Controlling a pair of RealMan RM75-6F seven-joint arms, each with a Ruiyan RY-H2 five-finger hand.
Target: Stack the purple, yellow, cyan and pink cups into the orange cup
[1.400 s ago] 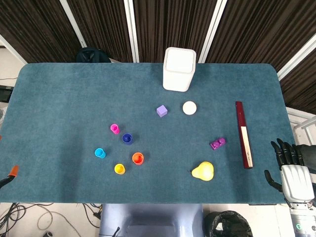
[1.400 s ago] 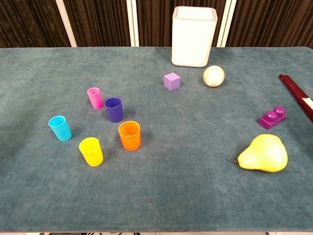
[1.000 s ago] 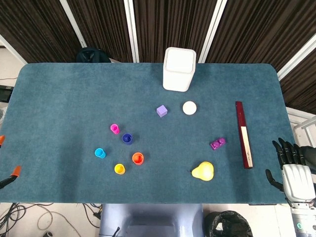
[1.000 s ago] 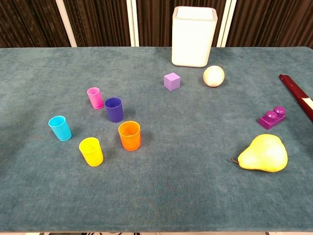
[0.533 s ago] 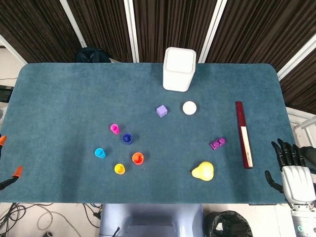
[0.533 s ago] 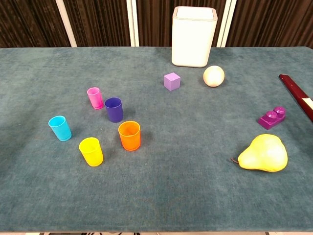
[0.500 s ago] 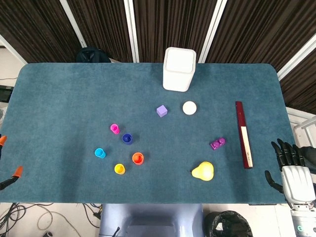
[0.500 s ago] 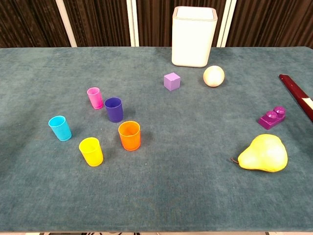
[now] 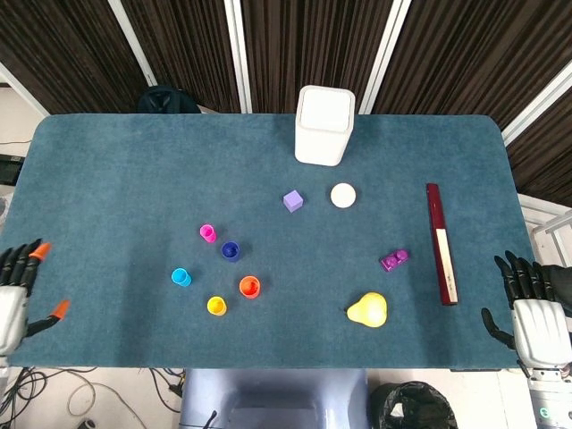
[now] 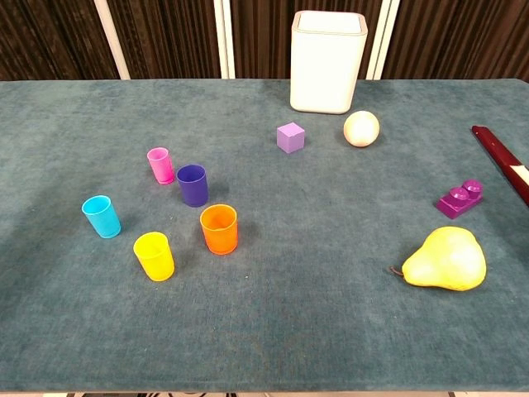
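Note:
Five small cups stand upright and apart on the blue table: orange cup, purple cup, yellow cup, cyan cup and pink cup. My left hand shows at the far left edge of the head view, fingers spread, holding nothing, well left of the cups. At the lower right, over the table's edge, is my right hand, fingers apart and empty. Neither hand appears in the chest view.
A white bin stands at the back. A lilac cube, a cream ball, a purple brick, a yellow pear and a dark red bar lie right of the cups.
My left hand has come up into the head view at the left edge, more of it showing than before. The right hand has barely shifted. The cups have not moved.

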